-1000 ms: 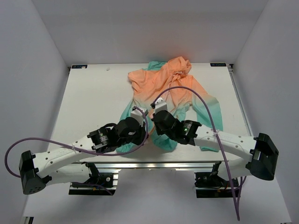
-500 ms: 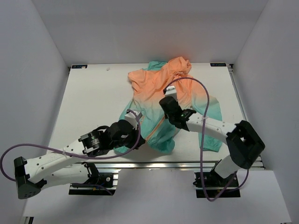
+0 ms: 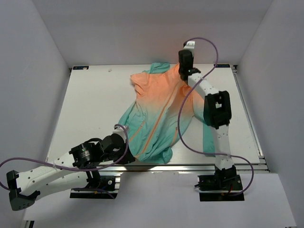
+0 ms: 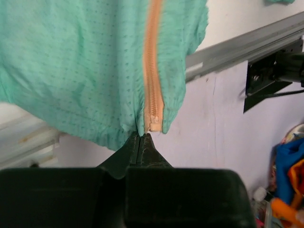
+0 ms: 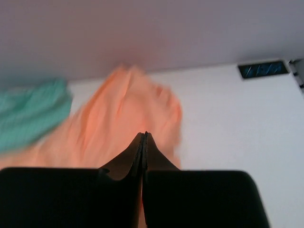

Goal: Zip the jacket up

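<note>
The jacket (image 3: pixel 156 109) lies stretched out on the white table (image 3: pixel 95 104), orange at the far end and teal at the near hem. Its orange zipper (image 3: pixel 159 118) runs straight down the front. My left gripper (image 3: pixel 129 154) is at the near edge, shut on the teal hem (image 4: pixel 114 128) right beside the zipper's bottom end (image 4: pixel 153 124). The zipper (image 4: pixel 152 66) looks closed there. My right gripper (image 3: pixel 182 70) is at the far end, by the orange hood. Its jaws (image 5: pixel 144 136) are shut, with orange cloth (image 5: pixel 128 114) showing between and ahead of them, blurred.
An aluminium rail (image 3: pixel 190 167) runs along the table's near edge and also shows in the left wrist view (image 4: pixel 237 47). The right arm's purple cable (image 3: pixel 180 114) loops over the jacket. A black label (image 5: pixel 263 70) sits at the back right corner. White walls close the sides and back.
My right gripper has travelled from the jacket's middle up along the zipper to the hood end. My left gripper has drawn back to the near edge, and the jacket is now pulled straight.
</note>
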Controlling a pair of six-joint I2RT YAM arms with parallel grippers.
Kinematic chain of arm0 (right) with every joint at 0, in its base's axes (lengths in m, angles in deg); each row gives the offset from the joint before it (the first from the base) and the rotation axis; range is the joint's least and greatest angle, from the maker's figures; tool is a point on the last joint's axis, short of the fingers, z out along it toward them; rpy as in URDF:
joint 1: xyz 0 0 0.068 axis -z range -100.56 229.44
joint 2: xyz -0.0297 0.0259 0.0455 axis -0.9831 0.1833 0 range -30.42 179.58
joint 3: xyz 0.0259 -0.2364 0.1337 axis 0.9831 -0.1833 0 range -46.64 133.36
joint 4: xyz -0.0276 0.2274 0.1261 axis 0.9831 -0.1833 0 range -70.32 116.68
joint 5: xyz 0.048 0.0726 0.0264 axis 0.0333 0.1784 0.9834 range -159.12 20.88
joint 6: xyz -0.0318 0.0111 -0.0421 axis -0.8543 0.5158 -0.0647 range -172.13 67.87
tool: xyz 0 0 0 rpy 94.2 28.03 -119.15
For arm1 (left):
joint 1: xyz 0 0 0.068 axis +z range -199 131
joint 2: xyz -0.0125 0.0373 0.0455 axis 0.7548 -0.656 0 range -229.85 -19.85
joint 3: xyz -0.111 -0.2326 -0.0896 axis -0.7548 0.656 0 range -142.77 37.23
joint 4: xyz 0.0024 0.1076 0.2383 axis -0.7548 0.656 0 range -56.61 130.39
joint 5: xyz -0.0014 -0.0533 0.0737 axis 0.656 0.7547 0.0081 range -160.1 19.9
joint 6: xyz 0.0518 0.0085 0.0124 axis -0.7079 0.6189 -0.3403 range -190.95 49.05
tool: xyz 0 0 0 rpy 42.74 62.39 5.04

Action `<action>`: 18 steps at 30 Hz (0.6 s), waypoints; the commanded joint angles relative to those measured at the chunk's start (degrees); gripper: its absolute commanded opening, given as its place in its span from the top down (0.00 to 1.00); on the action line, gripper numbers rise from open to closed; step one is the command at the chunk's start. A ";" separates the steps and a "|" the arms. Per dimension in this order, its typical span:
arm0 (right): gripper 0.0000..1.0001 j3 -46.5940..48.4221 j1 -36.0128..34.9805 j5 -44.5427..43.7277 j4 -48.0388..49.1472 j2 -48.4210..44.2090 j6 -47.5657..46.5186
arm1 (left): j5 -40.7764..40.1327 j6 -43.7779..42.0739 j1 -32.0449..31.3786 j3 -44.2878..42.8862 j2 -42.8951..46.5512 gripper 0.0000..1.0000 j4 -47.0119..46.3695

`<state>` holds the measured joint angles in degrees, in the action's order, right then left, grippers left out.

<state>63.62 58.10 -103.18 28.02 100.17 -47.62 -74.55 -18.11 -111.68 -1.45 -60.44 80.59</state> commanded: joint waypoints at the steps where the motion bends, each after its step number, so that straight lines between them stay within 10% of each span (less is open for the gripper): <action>1: 1.00 19.67 4.72 -3.12 1.40 12.44 -4.25 | 1.55 7.87 -0.61 1.15 2.63 1.00 8.95; 10: 1.00 23.44 10.18 5.75 17.20 17.78 -6.88 | 0.33 14.22 -0.61 3.52 4.22 1.00 13.53; 11: 1.00 22.12 9.92 7.33 16.59 16.82 -6.97 | -0.47 14.13 -0.61 2.91 3.60 0.57 13.53; 13: 1.00 16.43 9.83 13.74 16.32 12.87 -7.06 | -1.61 13.44 -0.61 0.90 1.07 0.04 13.27; 17: 1.00 7.63 9.74 22.09 12.47 3.65 -5.22 | -9.92 11.85 -0.61 -6.83 -4.13 0.02 17.48; 18: 0.84 5.34 9.65 24.46 10.63 -1.16 -2.87 | -12.23 11.85 -0.61 -8.94 -5.18 0.02 18.71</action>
<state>72.25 68.72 -88.01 38.62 111.21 -52.58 -78.31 -5.74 -112.05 -3.61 -63.75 96.88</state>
